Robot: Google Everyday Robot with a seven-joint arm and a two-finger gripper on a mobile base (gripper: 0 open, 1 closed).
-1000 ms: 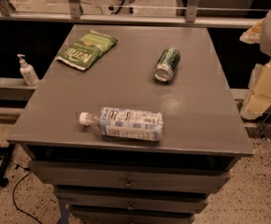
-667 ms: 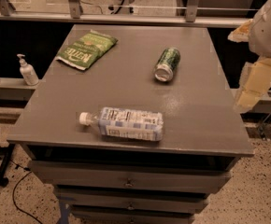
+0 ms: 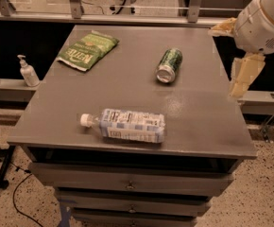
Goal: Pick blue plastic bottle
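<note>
Front and centre: bottle [image 3: 127, 125] lies on its side on the table [image 3: 193, 122], near the front edge, white cap [image 3: 85, 120] to the left, pale blue-and-white label facing up. Nothing touches it. Further back and to the right, well apart, a green can [image 3: 169, 65] also on its side, its end turned toward the front. Green snack bag [image 3: 88, 50] flat at the back left. Drawers [image 3: 130, 183] sit under the tabletop. Pump dispenser [image 3: 28, 71] stands upright on a ledge off the table's left side. Gripper [image 3: 231, 56] hangs off the table's right edge, raised, far from the bottle; pale fingers [image 3: 244, 74] spread apart, holding nothing.
</note>
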